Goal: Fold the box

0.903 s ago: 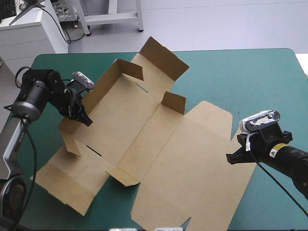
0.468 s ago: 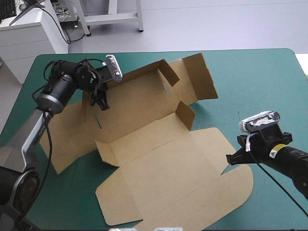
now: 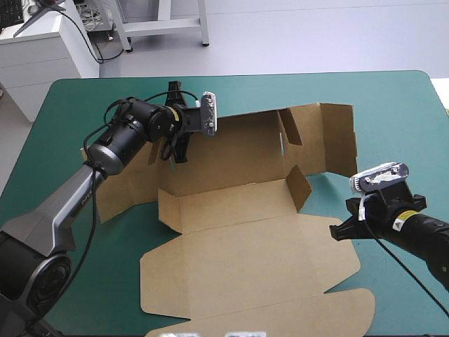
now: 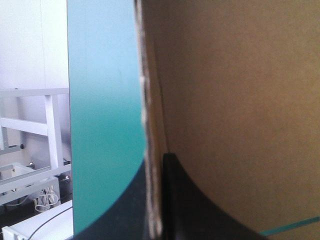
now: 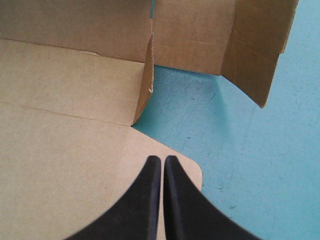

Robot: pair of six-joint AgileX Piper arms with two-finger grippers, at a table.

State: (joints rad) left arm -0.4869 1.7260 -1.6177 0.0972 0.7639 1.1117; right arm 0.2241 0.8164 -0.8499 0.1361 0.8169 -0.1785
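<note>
Box [image 3: 245, 260] has swung round since the earlier frames. It was diagonal and now sits roughly square to the table [image 3: 393, 119] edges, mid-table. The left arm has reached further in over the far side; the right arm hasn't moved.

Left gripper [image 3: 174, 149] is clamped on the top edge of the long wall [image 3: 238, 151], which stands raised along the box's far side. In the left wrist view the board edge [image 4: 150, 125] runs straight down between the black fingers [image 4: 200, 210].

Lid [image 3: 266, 295] lies flat toward the near edge. Short side flap [image 3: 298, 184] stands upright at the base's right end, and the end panel [image 3: 337, 137] beyond it is also up.

Right gripper [image 5: 161, 160] is closed on nothing, tips over the lid's rounded right corner [image 5: 187, 167].
</note>
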